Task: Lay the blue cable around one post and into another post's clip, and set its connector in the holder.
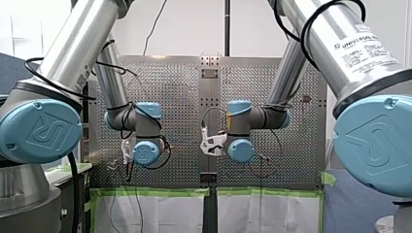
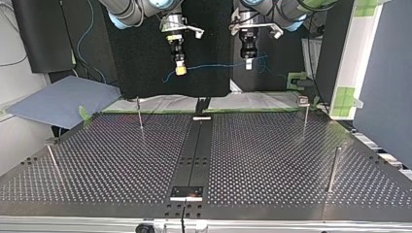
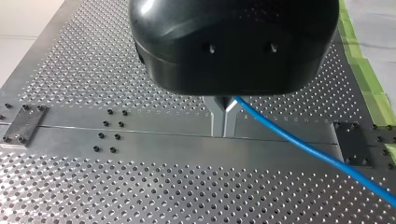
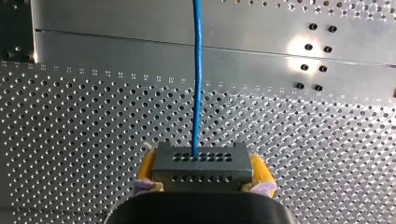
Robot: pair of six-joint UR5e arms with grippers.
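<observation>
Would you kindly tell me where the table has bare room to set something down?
The perforated table lies bare on both sides of the centre strip, out to the posts near each side edge. The only crowding is overhead, where my right gripper holds the connector and my left gripper the blue cable.

perforated table (image 2: 272, 160): metal, fills the top view's lower half | smooth centre strip (image 2: 197, 150): runs across it, near edge to far edge | green tape (image 1: 155, 192): along one table edge | white sheet (image 1: 160, 213): hangs just beyond the tape | blue-grey mat (image 2: 58, 102): off the table, top view's left
</observation>
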